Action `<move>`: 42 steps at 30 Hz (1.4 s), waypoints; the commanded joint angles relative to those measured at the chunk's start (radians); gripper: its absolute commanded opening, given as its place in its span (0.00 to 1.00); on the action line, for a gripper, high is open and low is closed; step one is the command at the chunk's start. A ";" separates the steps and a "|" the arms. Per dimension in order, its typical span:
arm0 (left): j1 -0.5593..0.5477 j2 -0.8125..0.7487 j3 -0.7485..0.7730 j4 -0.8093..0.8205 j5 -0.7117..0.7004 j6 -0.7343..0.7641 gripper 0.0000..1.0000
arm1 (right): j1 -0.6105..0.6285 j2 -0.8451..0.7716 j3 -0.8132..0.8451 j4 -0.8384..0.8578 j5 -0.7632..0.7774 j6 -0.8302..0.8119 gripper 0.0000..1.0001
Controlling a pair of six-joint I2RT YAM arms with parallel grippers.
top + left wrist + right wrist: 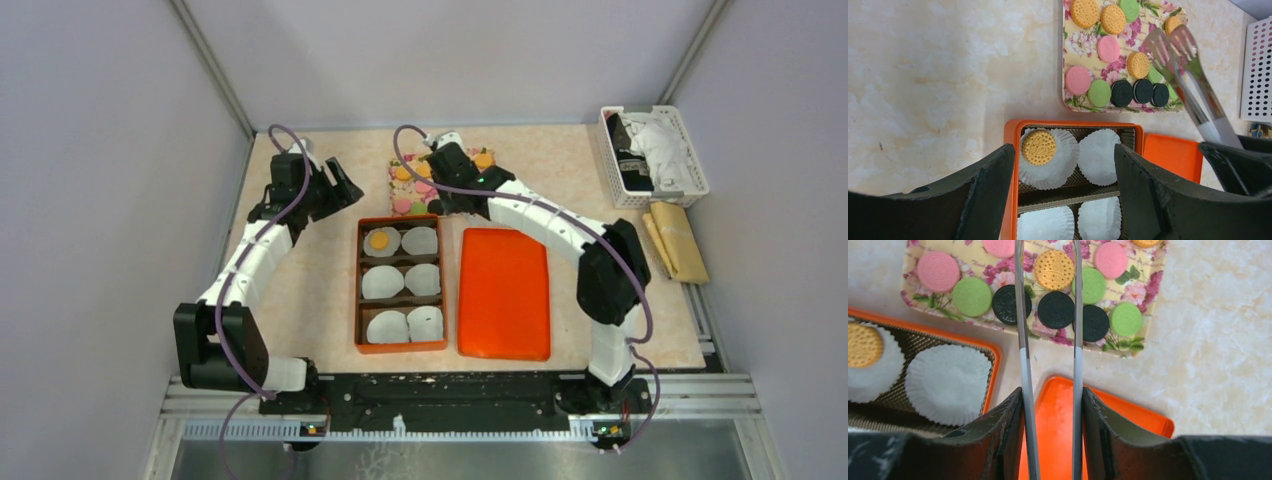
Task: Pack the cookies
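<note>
Most cookies (1054, 269) lie crowded on the flowered board (1143, 292) by the desk's far edge. One orange cookie (1038, 147) sits in a paper cup (1058, 172) in the far-left compartment of the box (1012, 135). The right claw (1053, 400) pinches tongs (1077, 315), their spread tips above the board. The left claw (1064, 150) hangs spread and empty over the desk, just left of the box's far end. Likely trouble: the tips nudge neighbouring cookies, or a flat cookie slips out mid-carry.

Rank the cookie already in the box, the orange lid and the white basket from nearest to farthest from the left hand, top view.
From the left hand:
1. Cookie, in the box's far left corner, just right of the hand.
2. Orange lid, right of the box.
3. White basket, at the far right edge.
</note>
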 commanded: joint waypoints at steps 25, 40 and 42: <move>0.005 0.002 -0.005 0.027 -0.007 0.012 0.79 | -0.069 0.348 0.341 -0.013 -0.133 0.031 0.40; 0.008 0.006 -0.008 0.031 0.000 0.006 0.79 | -0.089 0.461 0.488 -0.074 -0.158 0.048 0.42; 0.009 0.007 -0.008 0.030 -0.001 0.006 0.79 | -0.092 0.468 0.496 -0.078 -0.173 0.051 0.41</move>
